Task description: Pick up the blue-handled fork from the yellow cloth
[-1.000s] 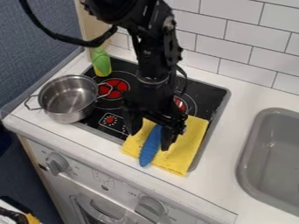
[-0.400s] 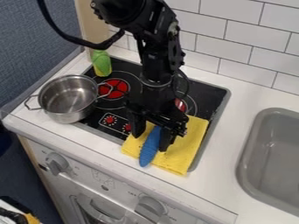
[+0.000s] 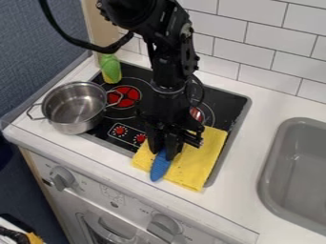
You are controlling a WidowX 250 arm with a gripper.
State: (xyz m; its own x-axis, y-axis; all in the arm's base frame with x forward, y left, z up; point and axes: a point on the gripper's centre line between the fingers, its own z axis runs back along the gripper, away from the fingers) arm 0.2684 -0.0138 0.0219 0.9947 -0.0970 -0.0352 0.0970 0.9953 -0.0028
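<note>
The blue tapered object (image 3: 160, 169) lies on the yellow cloth (image 3: 196, 162), its free end toward the counter's front edge. The black gripper (image 3: 163, 153) is at its other end, and its fingers appear to clasp it from both sides. The step in hand looks like securing that grip; the next move calls for a firm, even pinch that leaves the cloth free. Counted from near to far, there are two large grey knobs (image 3: 62, 177) on the oven front, one cloth, one blue object, one sink (image 3: 299, 167), one two-handled metal pot (image 3: 79, 126) and one toy corn cob (image 3: 111, 71) on the stovetop (image 3: 223, 100).
</note>
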